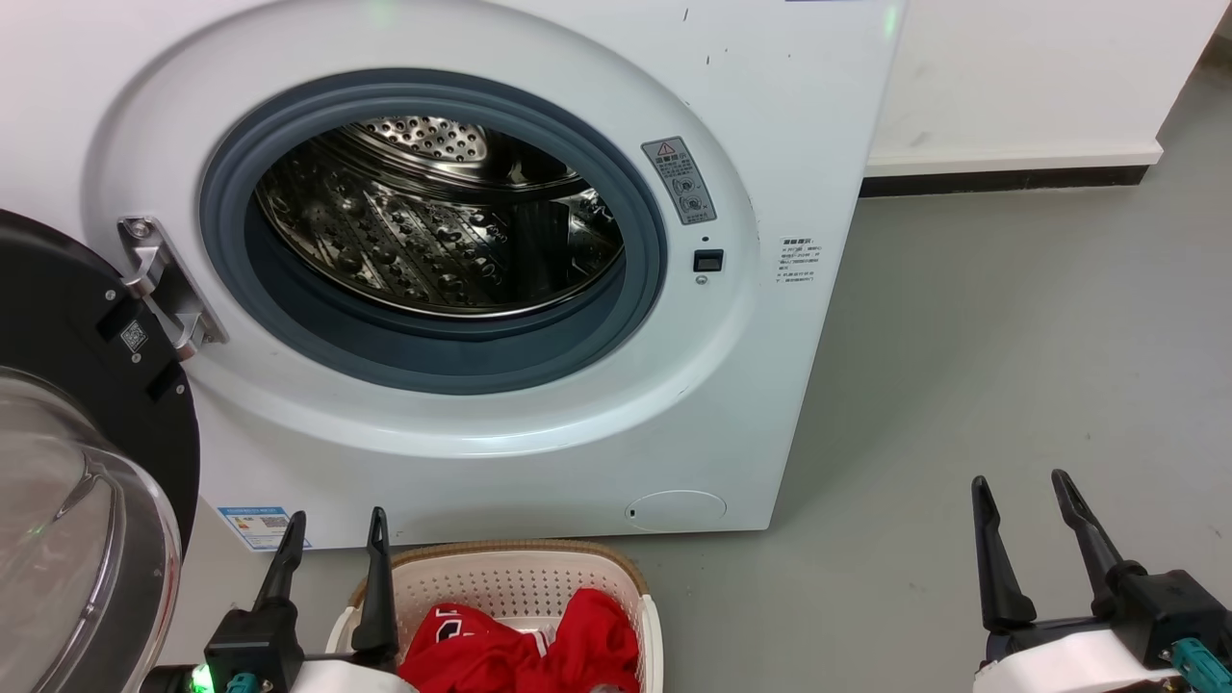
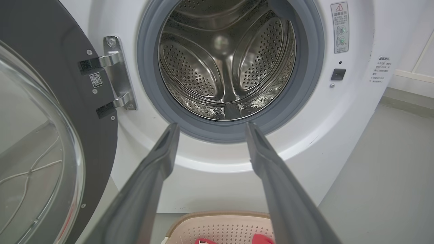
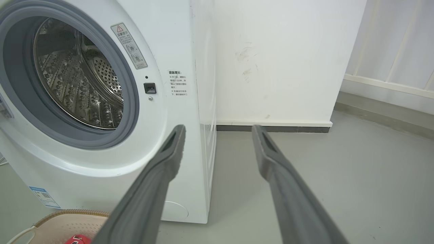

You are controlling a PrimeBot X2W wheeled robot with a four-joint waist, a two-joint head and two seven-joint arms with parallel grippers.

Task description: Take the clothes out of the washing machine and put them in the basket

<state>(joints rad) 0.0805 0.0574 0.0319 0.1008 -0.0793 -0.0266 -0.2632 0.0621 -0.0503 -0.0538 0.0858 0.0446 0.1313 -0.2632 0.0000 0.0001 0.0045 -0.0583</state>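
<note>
The white washing machine [image 1: 539, 423] fills the upper left, its door [image 1: 67, 462] swung wide to the left. Its steel drum [image 1: 433, 231] shows bare perforated metal, seen too in the left wrist view [image 2: 223, 57] and the right wrist view [image 3: 78, 78]. Below the porthole on the floor stands the cream basket [image 1: 520, 577] with red clothes [image 1: 520, 650] heaped inside. My left gripper [image 1: 335, 525] hangs open just left of the basket's rim, holding nothing. Over bare floor at the lower right, my right gripper [image 1: 1020, 486] is open and holds nothing.
Grey floor [image 1: 1011, 366] stretches to the right of the machine. A white wall with a dark skirting [image 1: 1001, 178] runs behind it. The open door's clear bulge [image 1: 58, 539] juts out close to my left arm.
</note>
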